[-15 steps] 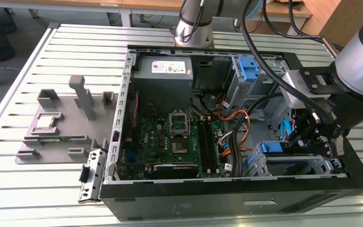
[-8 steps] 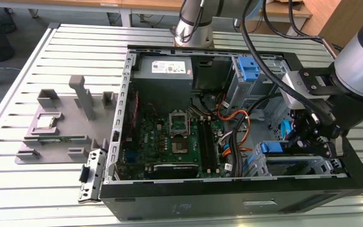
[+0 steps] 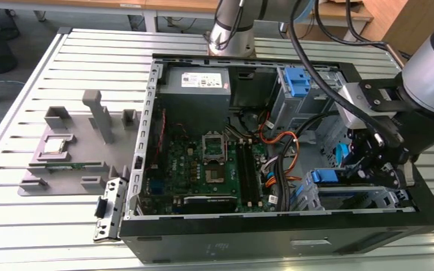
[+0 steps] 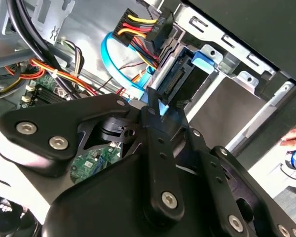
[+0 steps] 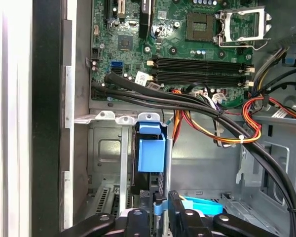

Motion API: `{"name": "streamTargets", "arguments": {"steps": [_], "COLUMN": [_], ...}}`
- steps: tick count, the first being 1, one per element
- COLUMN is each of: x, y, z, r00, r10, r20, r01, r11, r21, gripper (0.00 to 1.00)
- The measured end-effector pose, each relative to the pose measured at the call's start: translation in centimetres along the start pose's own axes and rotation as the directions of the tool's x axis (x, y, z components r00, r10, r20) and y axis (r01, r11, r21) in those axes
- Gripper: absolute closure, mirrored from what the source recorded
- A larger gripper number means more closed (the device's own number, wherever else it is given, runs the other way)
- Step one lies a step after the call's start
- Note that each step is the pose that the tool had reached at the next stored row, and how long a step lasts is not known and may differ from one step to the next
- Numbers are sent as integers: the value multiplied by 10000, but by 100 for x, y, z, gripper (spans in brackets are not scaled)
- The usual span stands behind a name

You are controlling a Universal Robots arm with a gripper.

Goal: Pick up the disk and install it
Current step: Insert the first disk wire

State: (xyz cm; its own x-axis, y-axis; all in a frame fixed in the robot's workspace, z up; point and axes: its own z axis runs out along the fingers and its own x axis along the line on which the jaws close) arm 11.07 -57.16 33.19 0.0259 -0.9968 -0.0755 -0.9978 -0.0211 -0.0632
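Standing on edge in its metal bay at the lower right of the exterior view, the disk looks seated for installation. You have the gripper right at its blue carrier; the jaws are part open. Motherboard lies alongside.

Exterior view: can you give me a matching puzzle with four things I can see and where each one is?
Things:
1. motherboard
2. power supply
3. grey tray
4. gripper

Places:
A. on the table, outside the case
B. over the drive cage, exterior view's right
C. flat on the case floor
D. case corner nearest the arm's base

Pairs: 1-C, 2-D, 3-A, 4-B
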Motion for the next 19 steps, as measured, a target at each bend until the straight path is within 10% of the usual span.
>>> {"name": "streamTargets", "arguments": {"steps": [8, 14, 16, 19], "x": [-17, -18, -18, -17], "y": [-20, -21, -25, -33], "z": [-235, -241, -241, -234], "r00": [10000, 10000, 10000, 10000], "r10": [0, 0, 11, 58], "r20": [-2, 1, 3, 13], "r01": [0, 0, -11, -57], "r11": [10000, 10000, 9998, 9972], "r21": [0, 0, -190, -742], "gripper": [70, 70, 70, 70]}}
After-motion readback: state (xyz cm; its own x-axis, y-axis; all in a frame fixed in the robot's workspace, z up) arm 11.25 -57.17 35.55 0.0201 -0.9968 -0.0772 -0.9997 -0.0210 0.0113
